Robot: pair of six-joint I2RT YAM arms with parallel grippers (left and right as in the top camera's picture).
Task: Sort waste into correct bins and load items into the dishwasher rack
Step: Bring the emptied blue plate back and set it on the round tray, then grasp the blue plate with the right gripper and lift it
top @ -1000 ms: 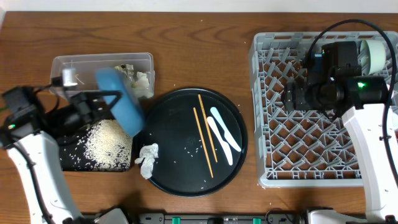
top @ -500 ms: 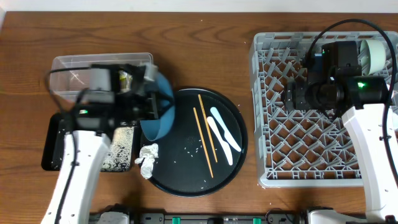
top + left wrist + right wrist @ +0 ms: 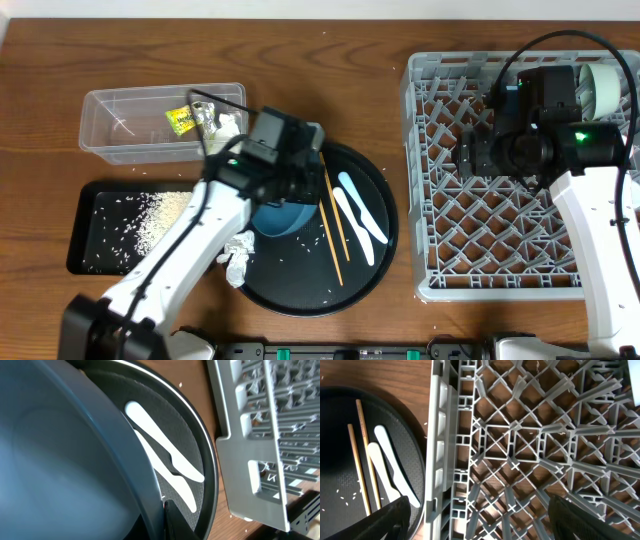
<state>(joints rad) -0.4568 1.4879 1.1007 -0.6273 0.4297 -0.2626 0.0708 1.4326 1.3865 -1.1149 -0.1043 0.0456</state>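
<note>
**Overhead view, left to right.** A shallow black tray [image 3: 85,252] is lying at the near left and is holding loose rice [image 3: 158,210]. Just beyond it, a clear tub [image 3: 120,130] is holding a yellow wrapper [image 3: 181,118] and white tissues [image 3: 230,126] at its right end.

The left gripper [image 3: 298,182] is reaching over the left part of the round black tray [image 3: 300,288]. Its jaws are clamping the rim of the blue dish [image 3: 280,216]. The dish is tilting above that tray, and whether it is touching the tray cannot be told. A crumpled tissue [image 3: 237,255] is sitting on the round tray's near left edge.

Two chopsticks [image 3: 328,215] are lying side by side at the tray's centre. To their right, two white utensils [image 3: 360,220] are lying side by side. Scattered grains are dotting the tray.

The grey rack [image 3: 415,150] is occupying the right of the table. The right gripper [image 3: 479,506] is hovering above the rack's far left part, with its jaws standing wide apart and holding nothing. A pale-green bowl [image 3: 603,88] is resting in the rack's far right corner.
</note>
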